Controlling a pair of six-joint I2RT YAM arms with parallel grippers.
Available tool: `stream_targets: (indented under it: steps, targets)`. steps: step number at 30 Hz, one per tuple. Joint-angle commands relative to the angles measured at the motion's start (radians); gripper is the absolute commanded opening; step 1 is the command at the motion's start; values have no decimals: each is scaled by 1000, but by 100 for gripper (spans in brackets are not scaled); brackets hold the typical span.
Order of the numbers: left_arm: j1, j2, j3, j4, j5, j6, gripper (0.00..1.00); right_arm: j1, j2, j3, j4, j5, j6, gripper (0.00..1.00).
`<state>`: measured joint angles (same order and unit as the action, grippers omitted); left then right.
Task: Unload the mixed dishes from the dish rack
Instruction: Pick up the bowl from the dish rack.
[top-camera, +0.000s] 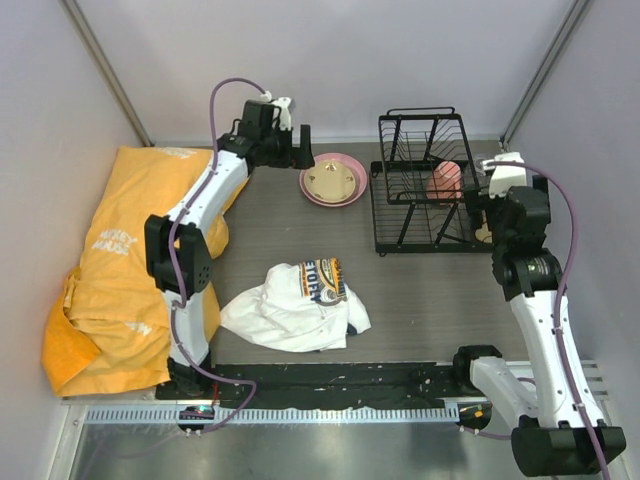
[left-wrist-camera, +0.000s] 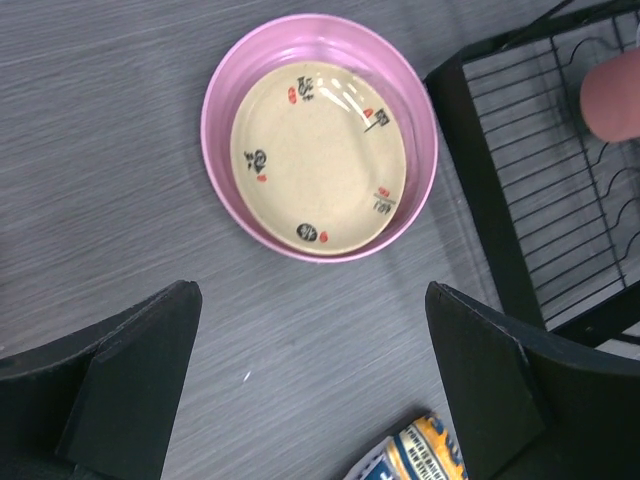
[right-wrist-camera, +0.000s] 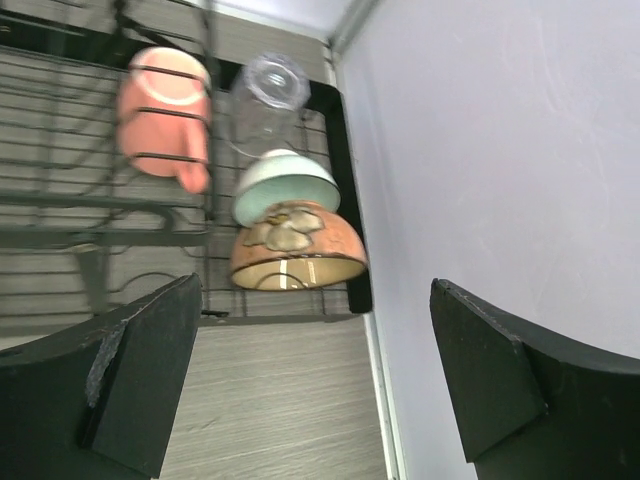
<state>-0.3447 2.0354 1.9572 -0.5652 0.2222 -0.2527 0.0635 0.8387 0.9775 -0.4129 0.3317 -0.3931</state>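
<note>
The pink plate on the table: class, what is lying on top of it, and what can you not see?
On the pink plate lies the smaller cream patterned plate, sitting inside its rim. The pink plate's centre is covered by it, so whether anything lies between them cannot be seen.

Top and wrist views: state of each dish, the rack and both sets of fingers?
Big pink plate: out of the rack, flat on the table.
Smaller cream patterned plate: stacked in the pink plate.
Pink mug: in the rack, on its side.
Clear glass: in the rack.
Mint-green bowl: in the rack, tipped.
Tan bowl: in the rack, tipped.
Black wire dish rack: partly unloaded.
Left fingers: open, empty.
Right fingers: open, empty.
</note>
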Motion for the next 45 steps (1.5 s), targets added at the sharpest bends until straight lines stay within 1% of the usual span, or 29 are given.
stream_targets:
  steps: [1,6,12,16,20,22,24,27,28,29,35,37,39,45]
  targets:
    - [4,-130,-88,48,-49,82,100,-129,39,6,52,-68,30,100]
    - [4,-210,-184,57,-55,128,100,-235,105,0,52,-131,19,98]
    - [3,-273,-274,85,-47,155,100,-385,168,6,66,-272,17,96]
    - [3,-297,-320,103,-37,179,100,-433,184,-31,111,-335,-82,94]
    - [4,-310,-350,123,-26,210,100,-475,195,-77,157,-447,-240,91]
    - [3,-310,-359,129,-15,227,100,-491,204,-106,178,-490,-288,89]
    - [3,-310,-366,140,-7,239,100,-511,218,-135,226,-529,-337,88]
    - [3,-308,-369,142,3,250,100,-567,241,-174,307,-629,-380,87]
    - [3,-307,-369,142,5,250,100,-602,246,-181,325,-689,-394,86]
    - [4,-307,-371,143,3,275,100,-616,255,-189,363,-712,-404,87]
    - [3,-300,-353,137,-3,302,100,-715,329,-220,463,-880,-533,85]
    - [3,-294,-343,127,-7,305,100,-729,359,-220,473,-907,-578,84]
    - [4,-291,-333,120,-11,306,100,-745,378,-235,519,-934,-596,83]
    - [3,-284,-330,117,-24,305,100,-751,431,-333,742,-947,-619,79]
